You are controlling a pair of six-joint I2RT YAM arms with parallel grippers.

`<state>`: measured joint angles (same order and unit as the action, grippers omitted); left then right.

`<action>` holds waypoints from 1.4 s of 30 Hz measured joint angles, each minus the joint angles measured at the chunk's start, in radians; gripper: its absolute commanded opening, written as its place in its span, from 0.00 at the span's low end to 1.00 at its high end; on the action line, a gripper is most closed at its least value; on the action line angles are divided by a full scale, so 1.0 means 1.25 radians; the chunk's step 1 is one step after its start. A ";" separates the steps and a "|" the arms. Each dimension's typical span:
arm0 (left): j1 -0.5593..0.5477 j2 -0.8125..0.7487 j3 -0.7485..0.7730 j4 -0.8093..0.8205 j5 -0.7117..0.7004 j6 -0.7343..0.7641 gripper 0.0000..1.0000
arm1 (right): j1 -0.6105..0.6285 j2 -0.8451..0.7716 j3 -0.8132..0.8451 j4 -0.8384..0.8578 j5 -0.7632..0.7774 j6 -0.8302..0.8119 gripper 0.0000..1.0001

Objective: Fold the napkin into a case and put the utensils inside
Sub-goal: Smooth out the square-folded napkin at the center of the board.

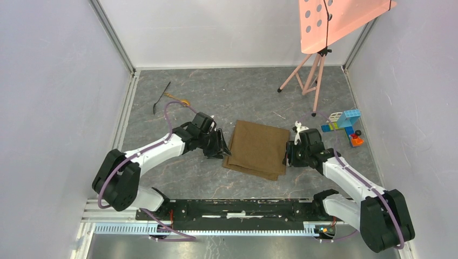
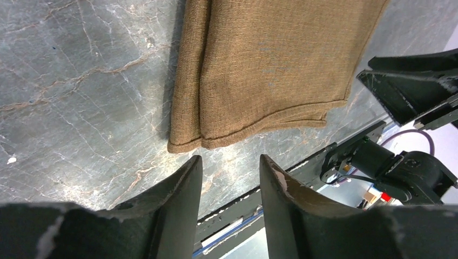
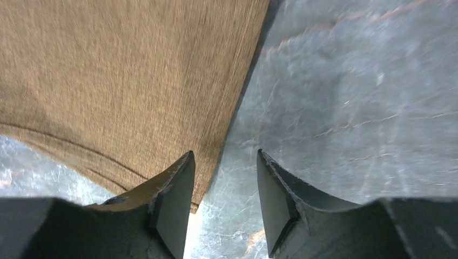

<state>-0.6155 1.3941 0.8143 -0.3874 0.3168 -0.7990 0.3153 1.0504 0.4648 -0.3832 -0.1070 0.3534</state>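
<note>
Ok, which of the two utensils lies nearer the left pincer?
The gold spoon: it lies just right of the thin black utensil, on the side toward the left pincer.

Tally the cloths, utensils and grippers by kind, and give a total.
Cloths: 1, the folded brown napkin
Utensils: 2, the thin black utensil and the small gold spoon
Grippers: 2, the left gripper and the right gripper
Total: 5
</note>
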 measured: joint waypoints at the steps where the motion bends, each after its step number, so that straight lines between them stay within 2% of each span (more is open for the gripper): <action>1: -0.002 0.007 0.000 0.000 0.001 -0.001 0.50 | -0.003 -0.002 -0.013 -0.001 -0.013 0.006 0.50; 6: -0.012 0.038 -0.002 0.006 0.003 -0.002 0.47 | -0.021 -0.014 -0.052 0.028 -0.082 0.025 0.46; 17: -0.031 0.092 -0.014 0.028 0.021 -0.002 0.49 | -0.024 -0.030 -0.083 0.069 -0.153 0.036 0.45; 24: -0.034 0.113 -0.014 0.037 0.026 -0.001 0.40 | -0.025 -0.044 -0.102 0.085 -0.193 0.037 0.45; 30: -0.034 0.122 -0.014 0.037 0.025 0.000 0.25 | -0.026 -0.050 -0.109 0.087 -0.217 0.035 0.44; 32: -0.034 0.122 -0.014 0.037 0.023 0.000 0.14 | -0.026 -0.051 -0.111 0.086 -0.223 0.035 0.44; 35: -0.034 0.122 -0.014 0.037 0.020 0.001 0.11 | -0.026 -0.056 -0.113 0.083 -0.229 0.035 0.44; 38: -0.034 0.122 -0.014 0.036 0.019 0.001 0.04 | -0.026 -0.062 -0.114 0.074 -0.234 0.035 0.46; 42: -0.035 0.122 -0.014 0.037 0.018 0.002 0.03 | -0.026 -0.081 -0.122 0.065 -0.243 0.036 0.47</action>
<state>-0.6590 1.5463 0.7971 -0.3416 0.3397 -0.7967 0.2832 0.9489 0.3122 -0.3019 -0.4103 0.3985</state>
